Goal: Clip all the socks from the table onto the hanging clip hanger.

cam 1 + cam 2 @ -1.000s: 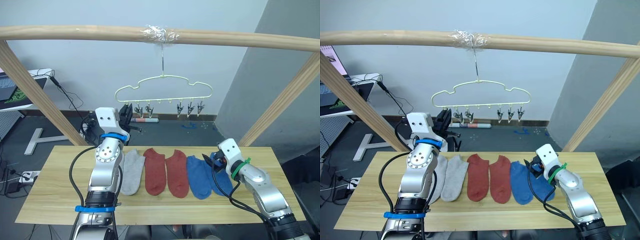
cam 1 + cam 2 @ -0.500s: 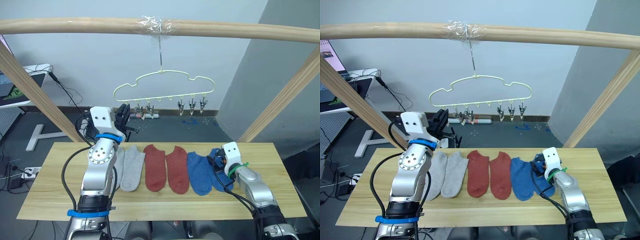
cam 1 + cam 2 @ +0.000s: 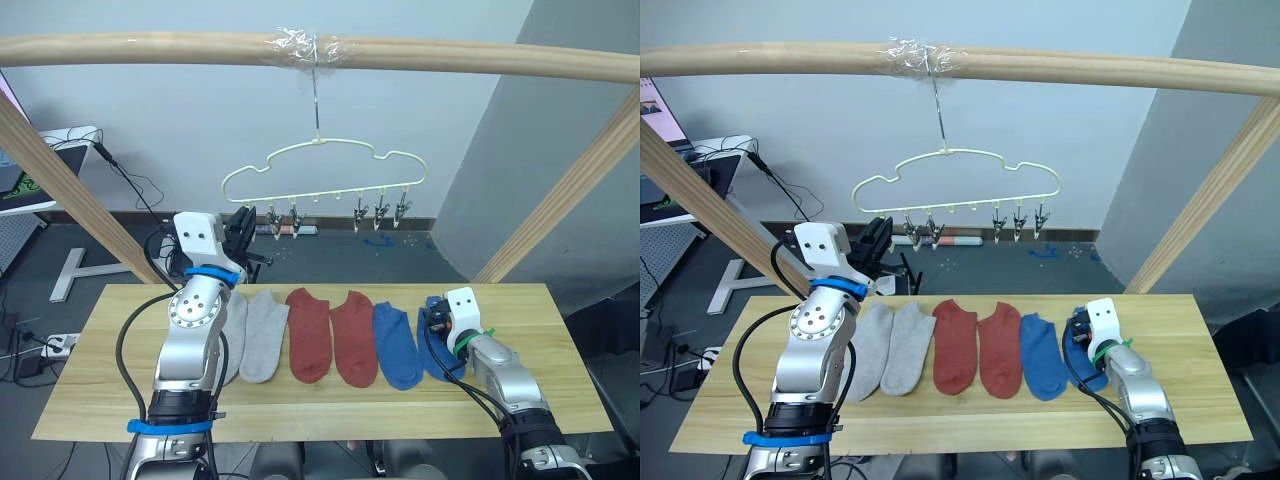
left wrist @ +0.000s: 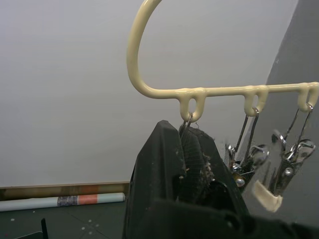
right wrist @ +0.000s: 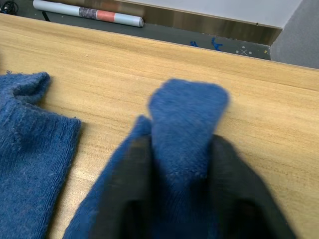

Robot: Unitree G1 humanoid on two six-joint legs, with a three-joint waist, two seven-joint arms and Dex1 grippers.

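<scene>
Six socks lie in a row on the wooden table (image 3: 110,400): two grey (image 3: 262,330), two rust red (image 3: 310,338) and two blue (image 3: 397,347). My right gripper (image 3: 437,325) is closing on the rightmost blue sock (image 5: 187,107), whose edge is bunched up between the black fingers (image 5: 124,199). The pale yellow clip hanger (image 3: 320,172) hangs from the wooden bar with silver clips (image 3: 380,213) beneath it. My left gripper (image 4: 180,130) is raised to the hanger's leftmost loop and is shut on the clip hanging there, which is mostly hidden.
The thick wooden bar (image 3: 150,45) spans the top, held by slanted wooden posts at the left (image 3: 60,180) and right (image 3: 560,200). Behind the table, a desk stands at the left, and cables and a paper roll (image 5: 87,11) lie on the floor.
My right gripper is closing on the rightmost blue sock and gathering its edge. The left gripper stays at the leftmost clip. The camera has shifted slightly.
</scene>
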